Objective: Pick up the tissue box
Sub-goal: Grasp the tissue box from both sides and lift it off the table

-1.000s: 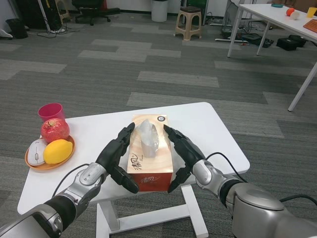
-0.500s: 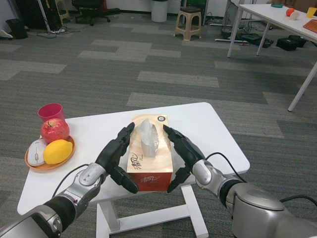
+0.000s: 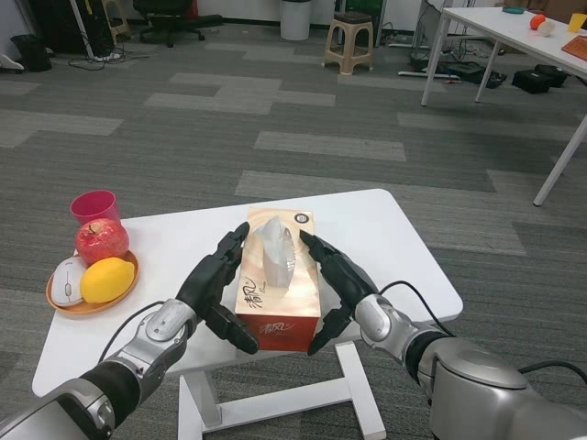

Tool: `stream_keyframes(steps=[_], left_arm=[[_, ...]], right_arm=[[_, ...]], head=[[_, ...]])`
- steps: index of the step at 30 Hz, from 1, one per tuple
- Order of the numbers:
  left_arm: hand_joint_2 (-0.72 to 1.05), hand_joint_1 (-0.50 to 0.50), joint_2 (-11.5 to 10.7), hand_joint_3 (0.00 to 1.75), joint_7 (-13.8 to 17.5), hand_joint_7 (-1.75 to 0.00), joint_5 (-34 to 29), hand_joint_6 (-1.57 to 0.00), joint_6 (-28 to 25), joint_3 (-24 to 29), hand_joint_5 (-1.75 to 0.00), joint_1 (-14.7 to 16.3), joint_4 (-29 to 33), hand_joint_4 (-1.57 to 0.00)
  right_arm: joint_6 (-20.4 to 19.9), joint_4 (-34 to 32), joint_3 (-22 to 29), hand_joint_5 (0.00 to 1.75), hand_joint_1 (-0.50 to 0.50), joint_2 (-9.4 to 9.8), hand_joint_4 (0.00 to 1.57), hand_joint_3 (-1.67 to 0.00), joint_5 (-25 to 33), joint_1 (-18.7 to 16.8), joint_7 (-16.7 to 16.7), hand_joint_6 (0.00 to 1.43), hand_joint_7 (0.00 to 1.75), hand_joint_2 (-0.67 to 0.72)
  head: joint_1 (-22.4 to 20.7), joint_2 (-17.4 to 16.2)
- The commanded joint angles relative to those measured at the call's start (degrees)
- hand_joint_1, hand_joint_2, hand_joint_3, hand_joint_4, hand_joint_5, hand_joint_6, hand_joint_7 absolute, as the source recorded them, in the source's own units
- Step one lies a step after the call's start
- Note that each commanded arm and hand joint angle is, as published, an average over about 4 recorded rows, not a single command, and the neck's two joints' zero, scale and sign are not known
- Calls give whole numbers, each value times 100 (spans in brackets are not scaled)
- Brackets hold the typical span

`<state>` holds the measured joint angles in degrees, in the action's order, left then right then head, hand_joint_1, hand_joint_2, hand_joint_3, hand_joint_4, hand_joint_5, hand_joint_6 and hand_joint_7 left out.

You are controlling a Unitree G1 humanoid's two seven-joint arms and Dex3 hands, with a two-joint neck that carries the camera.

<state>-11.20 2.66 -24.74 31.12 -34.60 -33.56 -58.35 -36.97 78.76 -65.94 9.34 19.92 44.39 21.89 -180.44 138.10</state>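
The tissue box sits in the middle of the frame, near the front edge of the white counter, with a tissue sticking up from its top. The left hand presses flat on its left side and the right hand presses on its right side, so the fingers of both hands are squeezing the box between them. The box could slip down if the hands do not push hard enough, because its sides look smooth. Too hard a squeeze could crush it. At the left of the counter an orange plate holds a lemon, a red fruit and a white thing. A pink cup stands just behind. Farther back is grey carpet, a stool and another table at the upper right.
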Motion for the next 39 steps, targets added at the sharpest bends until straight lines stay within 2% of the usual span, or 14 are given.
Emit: stream_keyframes(steps=[1, 3, 7, 12, 16, 26, 30, 37, 39], left_arm=[[-37, 50, 78, 0, 103, 0, -9, 0, 87, -55, -41, 45, 94, 0], [-41, 50, 74, 0, 103, 0, -18, 0, 87, -55, -41, 52, 114, 0], [-37, 50, 74, 0, 103, 0, -23, 0, 96, -55, -41, 67, 151, 0], [-41, 50, 65, 0, 105, 0, -29, 0, 96, -46, -41, 102, 204, 0], [-39, 50, 61, 0, 112, 0, -40, 0, 96, -31, -41, 148, 261, 0], [-37, 50, 54, 0, 134, 0, -73, 0, 104, 9, -41, 219, 373, 0], [-37, 50, 48, 0, 138, 0, -89, 0, 118, 37, -41, 272, 434, 0], [-37, 50, 45, 0, 138, 0, -154, 0, 177, 85, -41, 307, 472, 0], [-41, 50, 41, 0, 138, 0, -154, 0, 197, 123, -41, 318, 489, 0]], right_arm=[[-47, -56, 103, 0, -46, 16, 9, -16, 41, 26, 28, 0, 14, -41], [-47, -67, 108, 0, -46, 16, 11, -16, 43, 26, 31, 0, 14, -41], [-56, -102, 108, 0, -46, 16, 10, -16, 47, 17, 28, 0, 14, -41], [-63, -132, 134, 0, -46, 22, 10, -16, 47, 17, 28, 0, 14, -41], [-72, -157, 171, 0, -46, 24, 11, -24, 47, 17, 15, 0, 14, -41], [-89, -295, 277, 0, -46, 35, 9, -24, 47, 9, -86, 0, 14, -41], [-96, -392, 327, 0, -46, 55, 7, -24, 38, 9, -176, 0, 14, -48], [-100, -508, 409, 0, -46, 90, 3, -24, 38, 11, -270, 0, 14, -48], [-102, -546, 428, 0, -46, 99, 3, -26, 36, 9, -292, 0, 14, -48]], head=[[0, 0], [0, -3], [-3, 2], [-11, 3], [-10, 3], [-40, 53], [-55, 53], [-51, 66], [-45, 75]])
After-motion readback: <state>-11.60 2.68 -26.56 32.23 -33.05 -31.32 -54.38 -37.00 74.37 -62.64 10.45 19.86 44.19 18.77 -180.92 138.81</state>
